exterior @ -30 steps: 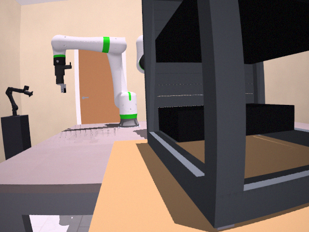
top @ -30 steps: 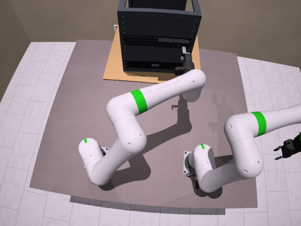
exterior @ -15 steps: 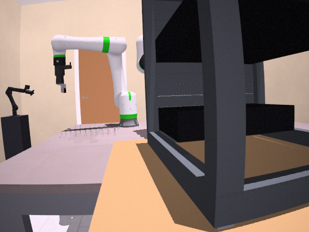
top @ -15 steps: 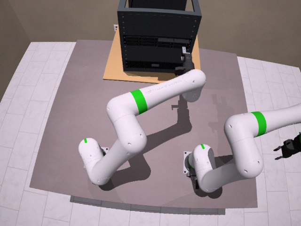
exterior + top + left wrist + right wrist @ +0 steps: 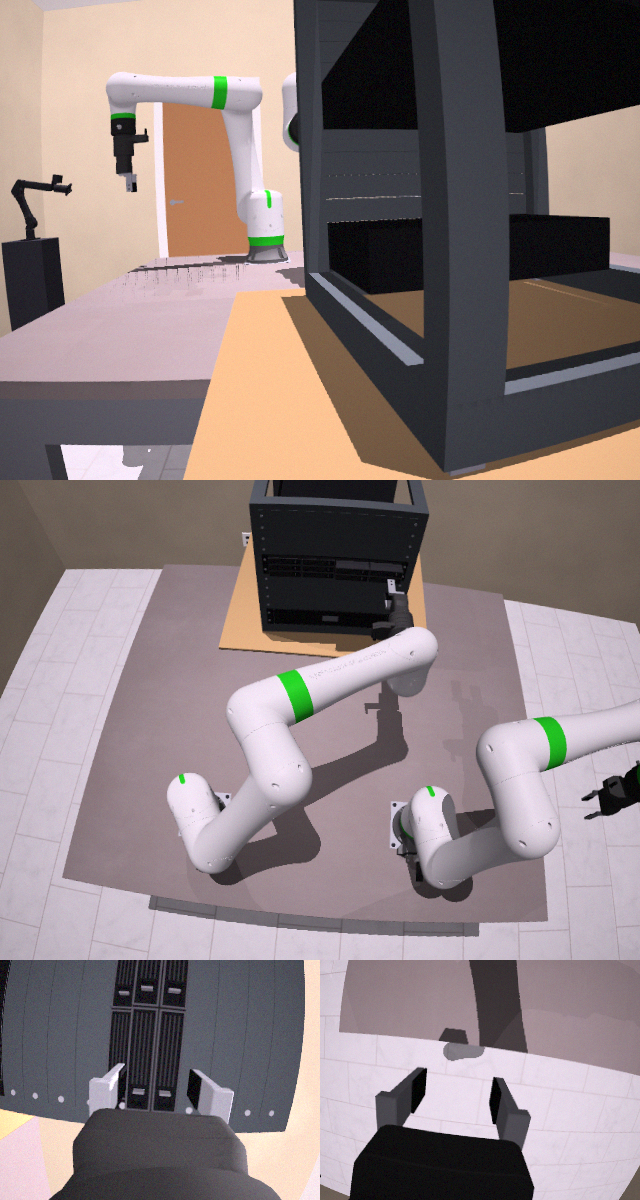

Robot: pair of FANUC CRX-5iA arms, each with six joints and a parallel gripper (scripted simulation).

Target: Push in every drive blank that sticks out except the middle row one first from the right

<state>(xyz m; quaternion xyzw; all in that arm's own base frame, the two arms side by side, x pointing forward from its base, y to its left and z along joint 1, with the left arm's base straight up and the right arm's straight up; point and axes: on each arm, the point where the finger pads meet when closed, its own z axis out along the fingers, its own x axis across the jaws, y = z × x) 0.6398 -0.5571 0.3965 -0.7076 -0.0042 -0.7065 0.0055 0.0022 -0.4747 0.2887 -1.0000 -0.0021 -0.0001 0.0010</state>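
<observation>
The rack (image 5: 330,534) (image 5: 467,206) (image 5: 250,1045) stands upright. My left gripper (image 5: 390,591) (image 5: 157,1079) is open and empty before its front, near the right side. The left wrist view is turned sideways: top row right, bottom row left. The top-row first-from-right blank (image 5: 171,1045) and middle-row first-from-right blank (image 5: 143,1045) show between the fingers; the bottom-row one (image 5: 120,1025) is partly hidden by a finger. The top row's two right blanks (image 5: 353,564) (image 5: 385,566) look lighter; how far any blank protrudes is unclear. My right gripper (image 5: 585,808) (image 5: 131,184) (image 5: 458,1086) is open and empty, far from the rack.
The rack stands on a wooden board (image 5: 235,629) (image 5: 248,392) on the table (image 5: 170,712) (image 5: 129,335). The left forearm crosses in front of the rack. The right gripper hangs beyond the table's right edge. A small black arm (image 5: 31,206) stands on a pedestal.
</observation>
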